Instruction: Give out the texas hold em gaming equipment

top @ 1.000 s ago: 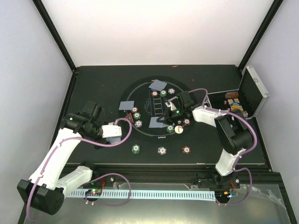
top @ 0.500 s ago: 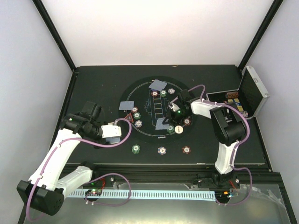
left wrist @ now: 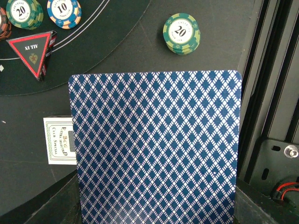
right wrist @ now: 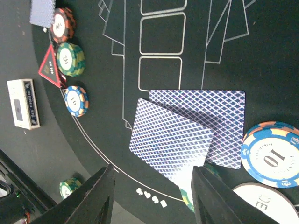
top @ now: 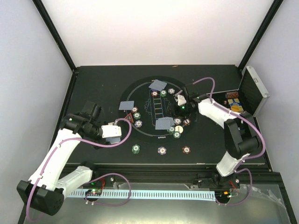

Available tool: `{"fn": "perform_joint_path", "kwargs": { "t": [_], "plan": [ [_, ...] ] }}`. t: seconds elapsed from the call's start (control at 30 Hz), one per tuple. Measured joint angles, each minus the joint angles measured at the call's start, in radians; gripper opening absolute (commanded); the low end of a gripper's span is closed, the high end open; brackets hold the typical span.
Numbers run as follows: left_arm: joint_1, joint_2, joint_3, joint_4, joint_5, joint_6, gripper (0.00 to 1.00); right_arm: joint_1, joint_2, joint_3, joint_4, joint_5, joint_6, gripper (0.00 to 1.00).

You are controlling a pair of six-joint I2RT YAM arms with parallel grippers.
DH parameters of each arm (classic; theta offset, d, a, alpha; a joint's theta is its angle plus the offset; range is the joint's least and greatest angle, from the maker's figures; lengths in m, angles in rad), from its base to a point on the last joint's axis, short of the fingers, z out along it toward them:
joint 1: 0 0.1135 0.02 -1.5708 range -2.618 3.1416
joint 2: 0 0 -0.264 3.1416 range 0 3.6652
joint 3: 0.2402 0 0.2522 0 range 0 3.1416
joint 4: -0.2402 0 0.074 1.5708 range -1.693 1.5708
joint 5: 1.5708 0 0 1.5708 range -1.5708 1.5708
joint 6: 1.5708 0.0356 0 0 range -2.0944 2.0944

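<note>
My left gripper is left of the round mat, shut on a blue diamond-backed playing card that fills the left wrist view and hides the jaws. My right gripper is open and empty, just above two overlapping face-down cards near the mat's front; they also show in the top view. A red triangle marker, a green chip and a blue chip sit at the mat's left. A white button and a blue 10 chip lie beside the two cards.
A green chip stack, a white chip and a maroon chip lie in front of the mat. More cards lie at the mat's far side and left side. A white card box lies under my left gripper. The open silver case stands at the right.
My right gripper let go of a card onto the card at the mat's front and drew back toward the far right. The left arm has not moved.
</note>
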Motion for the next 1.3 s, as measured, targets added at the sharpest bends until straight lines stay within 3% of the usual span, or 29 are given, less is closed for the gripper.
{"fn": "perform_joint_path", "kwargs": {
  "t": [0.2, 0.4, 0.57, 0.77, 1.3],
  "plan": [
    [-0.001, 0.0, 0.0, 0.001, 0.013, 0.0, 0.01, 0.032, -0.062, -0.007, 0.022, -0.005, 0.036, 0.64],
    [-0.001, 0.0, 0.0, 0.003, 0.025, 0.0, 0.01, 0.244, -0.17, -0.119, 0.231, -0.114, 0.194, 0.74],
    [-0.002, 0.0, 0.0, 0.003, 0.03, 0.0, 0.02, 0.432, -0.186, -0.196, 0.512, -0.217, 0.398, 0.74],
    [-0.003, 0.0, 0.0, 0.003, 0.03, 0.0, 0.02, 0.553, -0.109, -0.177, 0.767, -0.267, 0.588, 0.73],
    [-0.008, -0.001, 0.0, 0.003, 0.032, -0.001, 0.02, 0.621, 0.119, -0.069, 1.043, -0.295, 0.805, 0.6]
  ]
}}
